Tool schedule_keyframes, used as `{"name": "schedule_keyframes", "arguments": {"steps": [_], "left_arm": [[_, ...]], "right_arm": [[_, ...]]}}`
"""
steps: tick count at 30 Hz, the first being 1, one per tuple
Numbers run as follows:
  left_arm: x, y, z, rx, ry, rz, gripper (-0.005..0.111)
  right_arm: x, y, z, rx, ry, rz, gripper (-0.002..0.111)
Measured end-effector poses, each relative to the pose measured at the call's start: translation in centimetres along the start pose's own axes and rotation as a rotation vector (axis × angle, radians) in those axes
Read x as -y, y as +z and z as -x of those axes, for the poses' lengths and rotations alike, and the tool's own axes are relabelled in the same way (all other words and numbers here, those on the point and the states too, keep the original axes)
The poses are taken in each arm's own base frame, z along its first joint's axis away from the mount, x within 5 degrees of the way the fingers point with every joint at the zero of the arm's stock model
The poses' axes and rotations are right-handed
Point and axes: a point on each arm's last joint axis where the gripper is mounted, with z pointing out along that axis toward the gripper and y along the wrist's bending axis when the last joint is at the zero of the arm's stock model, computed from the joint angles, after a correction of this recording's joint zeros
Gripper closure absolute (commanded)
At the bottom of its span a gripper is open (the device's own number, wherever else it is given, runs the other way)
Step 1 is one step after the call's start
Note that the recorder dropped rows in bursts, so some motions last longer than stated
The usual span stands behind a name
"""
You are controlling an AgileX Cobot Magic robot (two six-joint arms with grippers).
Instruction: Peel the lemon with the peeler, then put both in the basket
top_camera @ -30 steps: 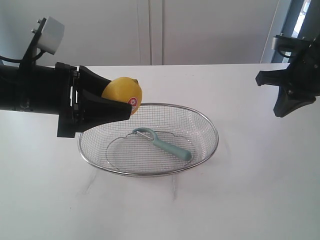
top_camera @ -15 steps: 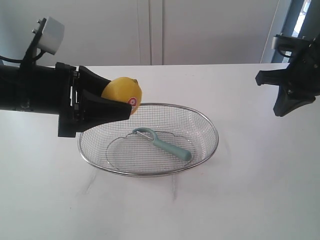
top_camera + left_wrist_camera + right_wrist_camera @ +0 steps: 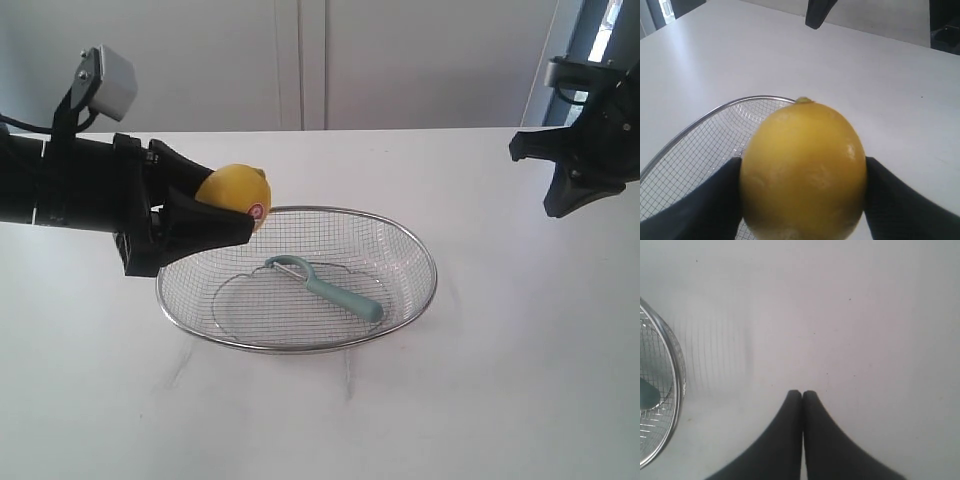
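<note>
The yellow lemon with its red-and-white sticker is held in the air over the far left rim of the wire basket, with my left gripper shut on it. In the left wrist view the lemon fills the gap between the two black fingers. The teal peeler lies inside the basket, loop head toward the left. My right gripper hangs shut and empty above the table at the far right; its fingertips touch each other.
The white table carries only the basket. In the right wrist view the basket's rim curves along one edge, with a bit of the peeler's teal handle inside. A pale wall stands behind the table.
My left gripper has drawn back to the left and come down a little, carrying the lemon with it. The right gripper has shifted slightly upward. The peeler and basket have stayed still.
</note>
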Motion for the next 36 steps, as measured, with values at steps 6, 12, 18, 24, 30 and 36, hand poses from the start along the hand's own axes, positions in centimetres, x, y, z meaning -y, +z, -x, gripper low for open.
{"name": "schedule_keyframes", "arguments": {"steps": [6,12,18,24,30,36], "left_arm": [[-0.2,0.0,0.3,0.001,-0.019,0.01,0.107],[-0.7,-0.2,1.6,0.0,-0.027,0.029,0.107],[-1.4,-0.5,1.3,-0.126,-0.057,0.082,0.107],[-1.9,-0.8,1.3,-0.208,-0.098,0.128,0.107],[-2.7,-1.4,2.2,-0.279,-0.169,0.199,0.107],[-3.3,-2.2,3.7,-0.315,-0.226,0.257,0.107]], "right_arm": [[0.0,0.0,0.1,0.006,0.0,-0.002,0.108],[0.0,0.0,0.1,0.008,0.0,-0.002,0.108],[0.0,0.0,0.1,0.01,0.0,-0.002,0.108],[0.0,0.0,0.1,0.012,0.0,-0.002,0.108],[0.0,0.0,0.1,0.012,0.0,-0.002,0.108],[0.0,0.0,0.1,0.012,-0.001,-0.004,0.108]]}}
